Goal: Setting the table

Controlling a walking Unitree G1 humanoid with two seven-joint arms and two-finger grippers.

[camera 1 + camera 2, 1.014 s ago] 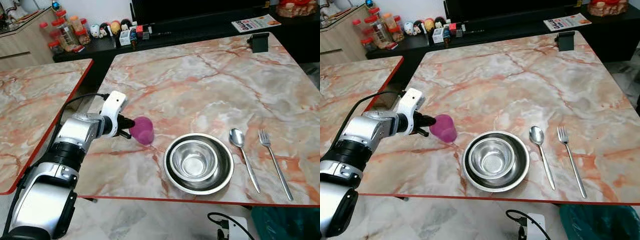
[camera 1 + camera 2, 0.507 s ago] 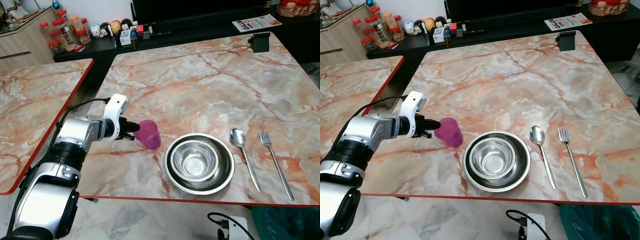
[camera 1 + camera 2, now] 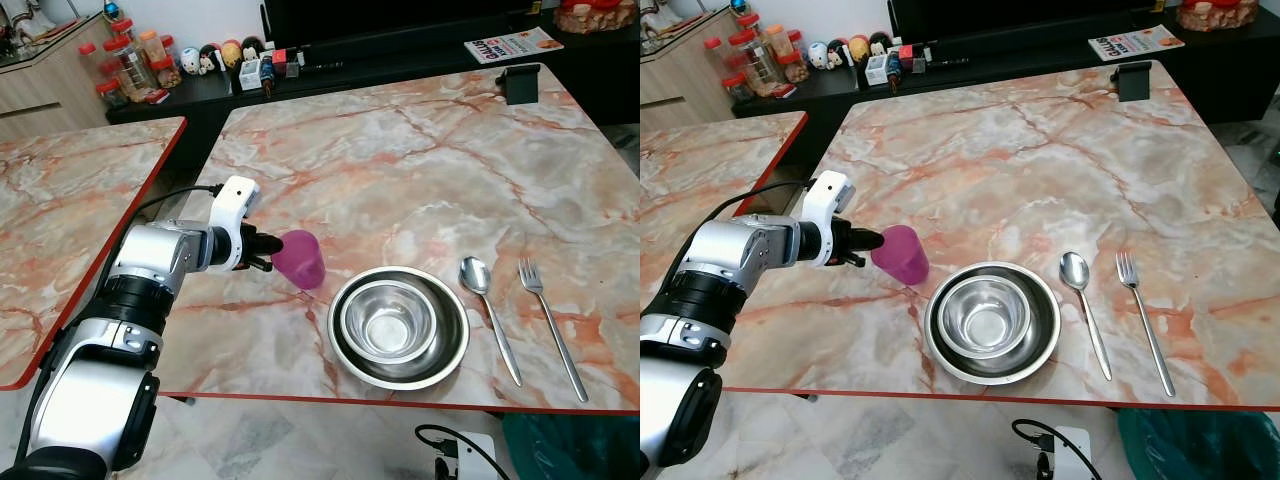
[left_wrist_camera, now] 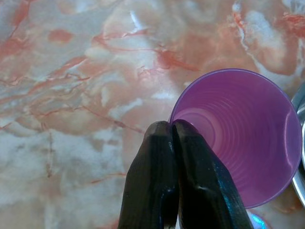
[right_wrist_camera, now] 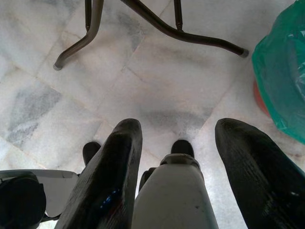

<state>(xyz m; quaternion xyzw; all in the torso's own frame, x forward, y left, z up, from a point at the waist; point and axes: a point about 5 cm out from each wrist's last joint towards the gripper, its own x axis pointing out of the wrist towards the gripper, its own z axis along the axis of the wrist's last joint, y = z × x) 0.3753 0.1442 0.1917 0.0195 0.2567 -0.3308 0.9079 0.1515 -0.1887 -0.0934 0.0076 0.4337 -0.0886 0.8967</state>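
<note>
— On the marble surface [image 3: 420, 160], near its front left part, what is the left tool [image 3: 268, 253] doing?

— Its two black fingers [image 4: 162, 191] are pressed together on the rim of a purple cup [image 3: 300, 257], one finger inside the wall and one outside. The cup is tilted, its mouth turned toward the arm, its base at or just above the marble; I cannot tell whether it touches.

— What lies close to it?

— Just to the robot's right of the cup sit two steel bowls [image 3: 398, 326], the smaller nested in the larger, near the front edge. Beyond them come a spoon [image 3: 486, 312] and then a fork [image 3: 549, 325], side by side, handles pointing to the front edge.

— And the right tool [image 5: 183, 157]?

— It hangs low over the pale tiled floor [image 5: 143, 71], fingers spread wide with nothing between them. A green plastic bag [image 5: 281, 71] lies close by, and dark metal legs [image 5: 157, 24] stand on the tiles.
</note>
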